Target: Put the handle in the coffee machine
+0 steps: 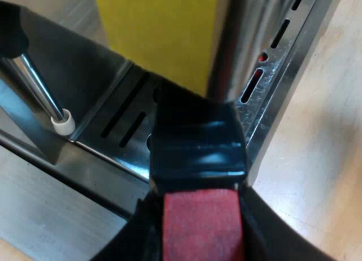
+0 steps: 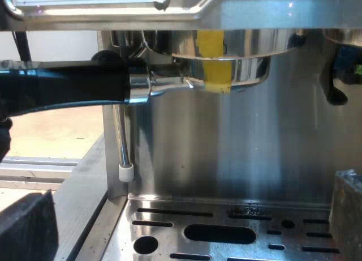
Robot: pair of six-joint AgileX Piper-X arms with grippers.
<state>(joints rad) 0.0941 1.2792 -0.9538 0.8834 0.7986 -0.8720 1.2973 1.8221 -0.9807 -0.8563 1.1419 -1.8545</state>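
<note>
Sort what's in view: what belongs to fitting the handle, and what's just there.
Job:
handle
holder, up at the machine's front
left gripper, shut on the handle's red end
machine

Just there:
steam wand
drip tray
table

You have open room between the holder (image 2: 249,68) and the drip tray (image 2: 226,213). The steam wand (image 2: 120,142) hangs down off to the side behind the handle (image 2: 62,88), out of your way there. The machine front (image 2: 237,148) walls it off behind.
</note>
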